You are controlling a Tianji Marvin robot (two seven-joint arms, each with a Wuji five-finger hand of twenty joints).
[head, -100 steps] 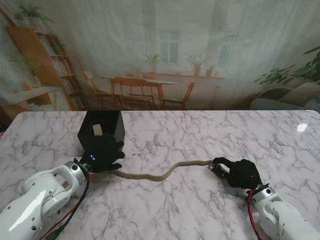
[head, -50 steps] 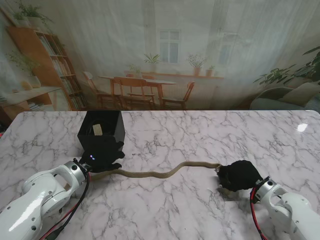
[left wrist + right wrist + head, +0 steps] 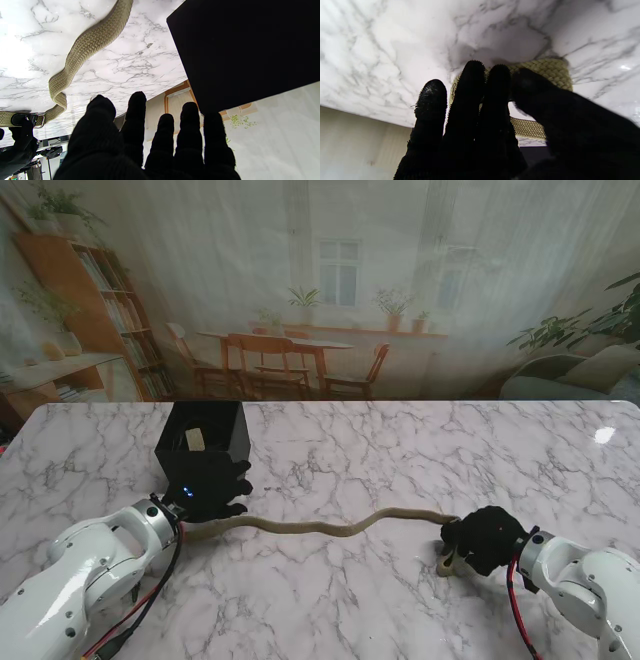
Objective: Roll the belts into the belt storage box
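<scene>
One belt (image 3: 300, 527) in right hand (image 3: 487, 541)

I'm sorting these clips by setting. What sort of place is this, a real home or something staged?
Most likely a staged test setup, not a lived-in room: the dining room backdrop looks like a flat printed picture, and the marble-patterned table carries only a belt and a black storage box.
</scene>
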